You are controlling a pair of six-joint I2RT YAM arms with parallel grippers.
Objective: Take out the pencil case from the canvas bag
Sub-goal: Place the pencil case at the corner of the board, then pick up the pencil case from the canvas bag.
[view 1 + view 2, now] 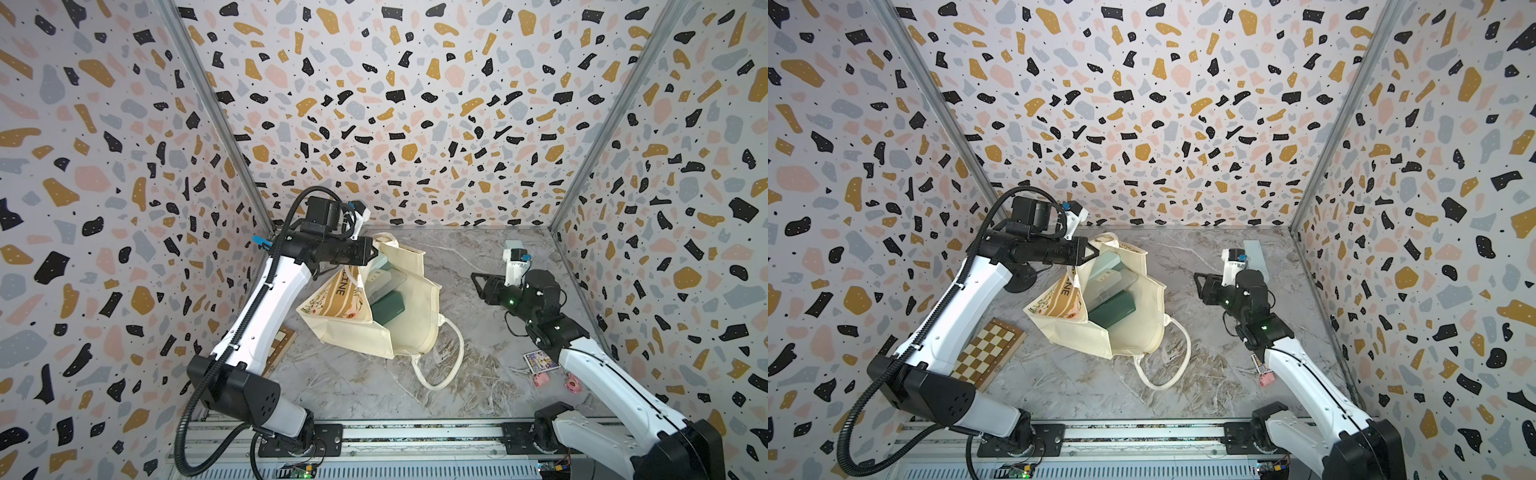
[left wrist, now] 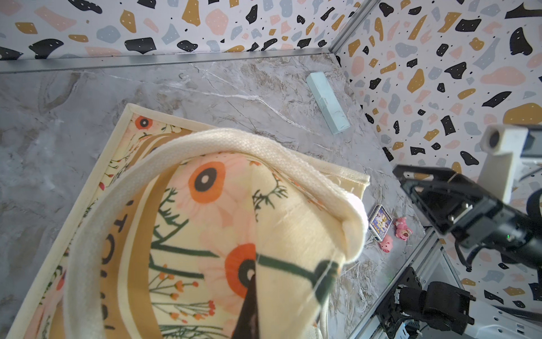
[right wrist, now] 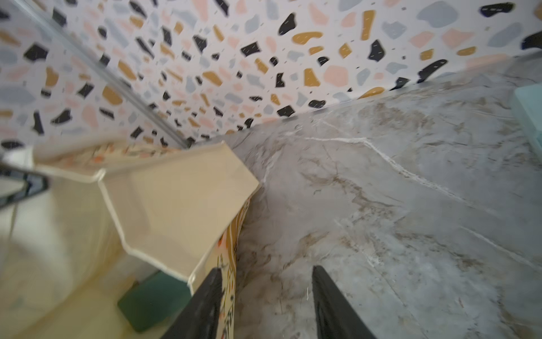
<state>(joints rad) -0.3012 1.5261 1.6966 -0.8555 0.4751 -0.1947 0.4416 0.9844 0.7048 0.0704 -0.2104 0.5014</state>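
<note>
The cream canvas bag (image 1: 415, 316) (image 1: 1142, 307) lies mid-table, mouth held open. My left gripper (image 1: 374, 249) (image 1: 1094, 251) (image 2: 253, 276) is shut on its floral rim (image 2: 293, 223) and lifts that side. In the mouth lie a pale mint box (image 1: 1108, 266), a clear case (image 1: 1119, 286) and a dark green flat case (image 1: 388, 311) (image 3: 152, 305). I cannot tell which of them is the pencil case. My right gripper (image 1: 475, 276) (image 1: 1196, 279) (image 3: 265, 268) is open and holds nothing. It hangs just to the right of the bag, pointing at it.
A long mint box (image 2: 327, 102) (image 1: 1254, 253) lies by the back right wall. A card box (image 1: 540, 360) and two pink toys (image 1: 542, 380) (image 1: 573, 382) sit near the right arm. A chessboard (image 1: 988, 353) lies under the left arm. The bag's loose handle (image 1: 440, 365) trails forward.
</note>
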